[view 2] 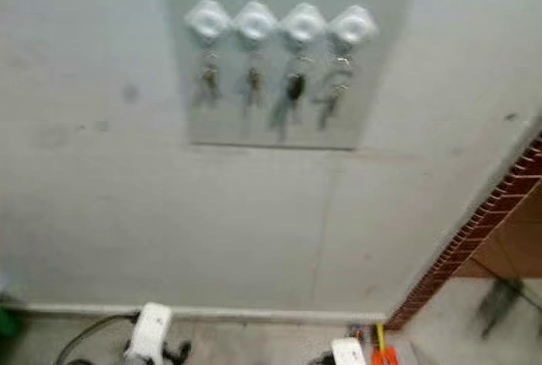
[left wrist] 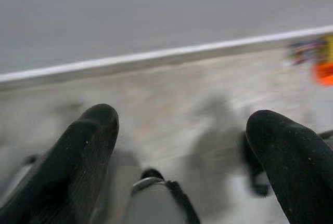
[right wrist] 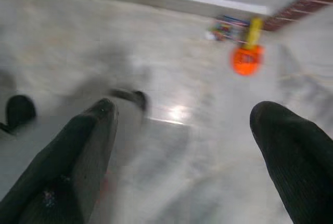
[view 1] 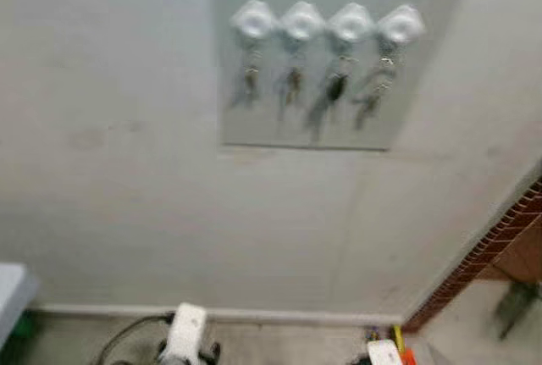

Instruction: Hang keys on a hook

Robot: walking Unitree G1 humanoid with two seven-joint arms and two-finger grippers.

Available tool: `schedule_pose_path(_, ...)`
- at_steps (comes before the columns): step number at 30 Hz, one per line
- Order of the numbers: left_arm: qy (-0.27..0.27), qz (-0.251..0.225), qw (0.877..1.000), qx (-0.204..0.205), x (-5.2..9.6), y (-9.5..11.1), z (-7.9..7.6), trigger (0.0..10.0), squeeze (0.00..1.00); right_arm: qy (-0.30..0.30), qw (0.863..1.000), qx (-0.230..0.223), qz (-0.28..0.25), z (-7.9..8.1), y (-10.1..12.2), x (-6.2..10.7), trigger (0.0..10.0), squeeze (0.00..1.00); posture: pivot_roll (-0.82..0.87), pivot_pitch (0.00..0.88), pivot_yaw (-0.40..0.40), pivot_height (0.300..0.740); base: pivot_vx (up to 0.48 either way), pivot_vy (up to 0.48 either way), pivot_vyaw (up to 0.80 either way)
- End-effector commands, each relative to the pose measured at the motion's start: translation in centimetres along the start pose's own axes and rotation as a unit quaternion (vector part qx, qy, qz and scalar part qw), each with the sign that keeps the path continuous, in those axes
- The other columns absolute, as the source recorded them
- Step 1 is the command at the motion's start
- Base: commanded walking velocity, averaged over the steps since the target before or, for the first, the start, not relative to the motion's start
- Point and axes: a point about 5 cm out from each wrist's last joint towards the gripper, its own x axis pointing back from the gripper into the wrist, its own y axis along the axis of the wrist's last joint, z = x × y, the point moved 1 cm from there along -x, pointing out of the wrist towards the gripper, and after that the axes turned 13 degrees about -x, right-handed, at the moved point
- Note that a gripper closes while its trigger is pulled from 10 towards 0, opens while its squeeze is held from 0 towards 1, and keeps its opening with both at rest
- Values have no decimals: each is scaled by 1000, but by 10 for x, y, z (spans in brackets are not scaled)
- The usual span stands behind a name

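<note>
A grey panel (view 1: 254, 119) on the wall (view 1: 110, 170) carries four white hooks (view 1: 326, 22) in a row — a bunch of keys (view 1: 336, 85) hangs from each, blurred. Both arms hang low near the floor (left wrist: 171, 99). The left end effector (left wrist: 182, 151) is released, fingers wide apart and holding nothing; the right end effector (right wrist: 182, 151) likewise — an orange object (right wrist: 246, 59) lies on the floor beyond it, near a brick edge (view 1: 495, 246).
</note>
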Motion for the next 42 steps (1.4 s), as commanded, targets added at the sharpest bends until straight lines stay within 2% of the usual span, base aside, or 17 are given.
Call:
schedule_pose_path(1, 19, 10, 1000, -7, 3, -6, 14, 10000, 0, 5, 1000, -3, 7, 5, -4, 0, 10000, 0, -70, 0, 7, 740, 0, -480, 0)
schedule_pose_path(13, 19, 11, 1000, -10, 3, -7, 14, 10000, 0, 2, 1000, -5, 13, 3, -8, 1, 10000, 0, -74, 0, 6, 740, 0, -392, 0)
schedule_pose_path(34, 25, 12, 1000, 3, 3, -8, 16, 10000, 0, 1, 1000, -9, 19, 2, -12, 2, 10000, 0, -75, 0, 8, 740, 0, 0, 0)
schedule_pose_path(36, 18, 15, 999, -25, 3, -8, 16, 10000, 0, 2, 1000, -9, 20, 2, -13, 2, 10000, 0, -75, 0, 8, 740, 0, 0, 0)
schedule_pose_path(42, 16, 17, 1000, -16, 3, -10, 15, 10000, 0, 2, 1000, -10, 22, 2, -14, 2, 10000, 0, -76, 0, 9, 740, 0, -320, 0)
